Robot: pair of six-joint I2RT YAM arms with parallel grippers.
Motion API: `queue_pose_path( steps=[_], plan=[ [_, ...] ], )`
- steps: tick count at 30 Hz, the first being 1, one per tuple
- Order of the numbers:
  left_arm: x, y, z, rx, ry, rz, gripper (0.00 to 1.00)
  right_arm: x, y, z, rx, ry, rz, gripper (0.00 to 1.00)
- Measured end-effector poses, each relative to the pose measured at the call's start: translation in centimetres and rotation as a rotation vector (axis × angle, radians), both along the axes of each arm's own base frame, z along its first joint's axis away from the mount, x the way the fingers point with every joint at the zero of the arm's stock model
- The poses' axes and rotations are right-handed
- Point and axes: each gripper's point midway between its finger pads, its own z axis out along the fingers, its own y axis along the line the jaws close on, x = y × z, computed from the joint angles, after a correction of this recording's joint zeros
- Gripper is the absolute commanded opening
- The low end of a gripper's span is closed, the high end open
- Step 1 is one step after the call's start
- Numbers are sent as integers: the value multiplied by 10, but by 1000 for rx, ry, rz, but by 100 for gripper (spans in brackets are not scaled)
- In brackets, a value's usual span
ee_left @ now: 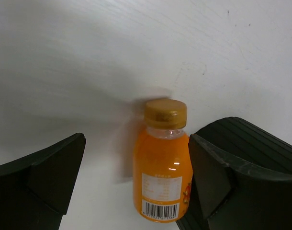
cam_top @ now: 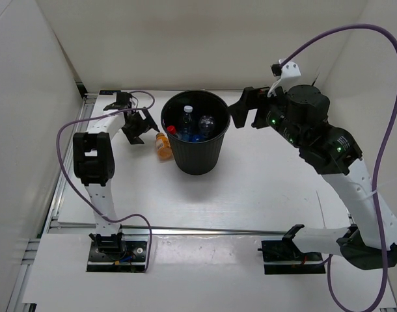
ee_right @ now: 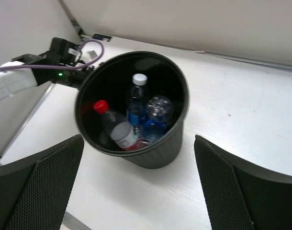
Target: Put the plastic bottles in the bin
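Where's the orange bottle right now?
In the top view the orange bottle sits on the table just left of the bin, outside it; the left wrist view shows it between the open left end effector's fingers.

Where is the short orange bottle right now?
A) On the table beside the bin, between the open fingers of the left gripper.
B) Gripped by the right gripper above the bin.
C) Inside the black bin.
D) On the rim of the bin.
A: the orange bottle lies on the table outside the bin, with the left gripper open around it.
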Motion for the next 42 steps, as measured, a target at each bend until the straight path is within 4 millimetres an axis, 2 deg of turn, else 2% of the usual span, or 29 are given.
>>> queue_pose_path(
  steps=[3, 9, 14, 18, 21, 27, 28, 29, 30, 32, 37, 42],
  plan=[
    [9, -8, -4, -39, 3, -32, 100, 8, -13, -7, -20, 11, -37, 99],
    [23, -23, 1, -114, -30, -100, 100, 18, -30, -24, -60, 40, -83, 99],
    [16, -34, -7, -149, -9, -142, 100, 20, -31, -34, -76, 58, -86, 99],
    [4, -44, -20, -169, 32, -171, 97, 23, -36, -34, -76, 57, -102, 99],
    [-1, -54, -21, -199, 44, -196, 97, 22, -40, -36, -77, 60, -113, 99],
    [-10, -65, -25, -246, 60, -227, 77, 16, -48, -37, -73, 56, -123, 99],
    [-12, -66, -26, -254, 66, -227, 77, 15, -49, -36, -72, 54, -123, 99],
    [-14, -67, -27, -263, 73, -229, 73, 14, -50, -36, -71, 53, -125, 99],
    [-16, -68, -28, -269, 77, -231, 61, 14, -51, -36, -71, 52, -126, 99],
    [-19, -69, -30, -283, 89, -231, 49, 12, -53, -38, -73, 55, -128, 99],
    [-22, -71, -30, -294, 96, -234, 42, 12, -53, -38, -73, 55, -128, 99],
    [-25, -70, -29, -284, 95, -233, 28, 12, -53, -38, -71, 56, -129, 99]
  ],
)
